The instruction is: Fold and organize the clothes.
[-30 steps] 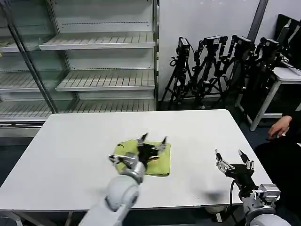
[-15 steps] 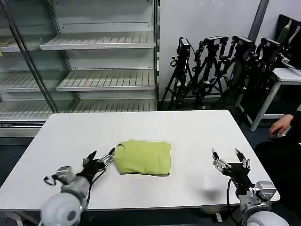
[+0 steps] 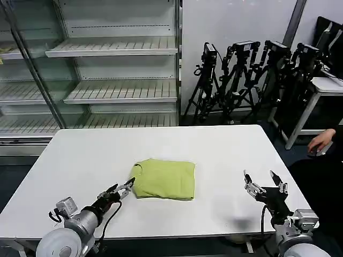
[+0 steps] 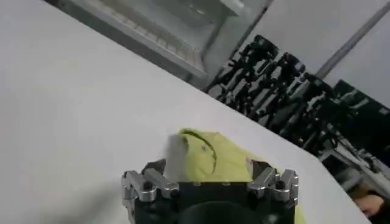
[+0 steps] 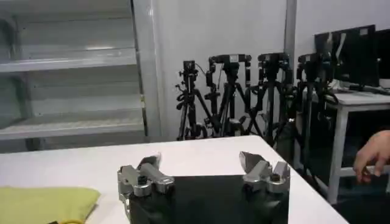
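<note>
The clothes, a lime-green T-shirt (image 3: 164, 179), lie folded into a neat rectangle on the white table (image 3: 214, 150), a little left of the middle. My left gripper (image 3: 122, 188) hovers low just off the shirt's near-left corner, open and holding nothing. Seen from the left wrist, the shirt (image 4: 226, 159) lies just beyond the spread fingers of the left gripper (image 4: 207, 170). My right gripper (image 3: 266, 180) stands open and empty near the table's front right, well clear of the shirt. In the right wrist view the right gripper (image 5: 201, 163) faces bare table, with the shirt (image 5: 42, 203) off to one side.
An empty metal shelving rack (image 3: 118, 51) stands behind the table at the back left. Several camera tripods (image 3: 252, 69) line the wall at the back right. A second table (image 3: 327, 85) and a person's hand (image 3: 321, 143) are at the right edge.
My left arm has pulled back off the folded shirt to the front left of the table and now sits beside the shirt's corner. The right gripper has barely moved.
</note>
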